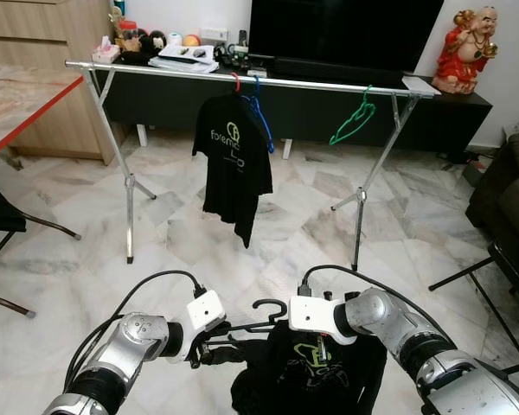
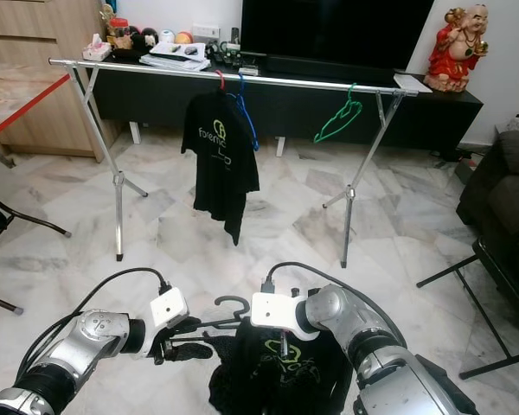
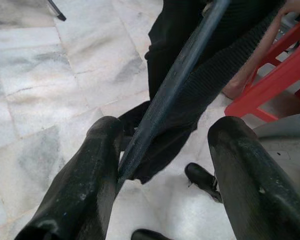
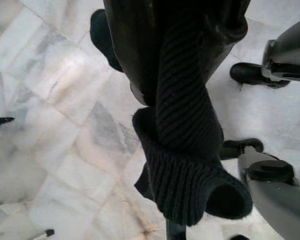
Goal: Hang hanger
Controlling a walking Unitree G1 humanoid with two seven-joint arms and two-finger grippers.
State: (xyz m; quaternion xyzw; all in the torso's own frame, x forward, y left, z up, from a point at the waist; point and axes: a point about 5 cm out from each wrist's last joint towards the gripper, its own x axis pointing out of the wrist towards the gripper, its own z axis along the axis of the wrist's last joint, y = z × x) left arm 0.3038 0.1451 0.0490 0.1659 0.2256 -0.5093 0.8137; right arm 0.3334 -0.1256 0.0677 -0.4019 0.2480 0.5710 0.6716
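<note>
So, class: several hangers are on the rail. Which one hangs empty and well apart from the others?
The green hanger, alone near the right end of the rail. The red hanger and blue hanger sit together mid-rail by the black T-shirt.

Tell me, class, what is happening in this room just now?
A humanoid robot stands on a marble floor holding a black hanger with a black T-shirt on it, low between its left gripper and right gripper. The left fingers are open around the hanger's bar. Ahead stands a metal clothes rail, already carrying another black T-shirt and an empty green hanger. The held hanger is not yet hung.
</note>
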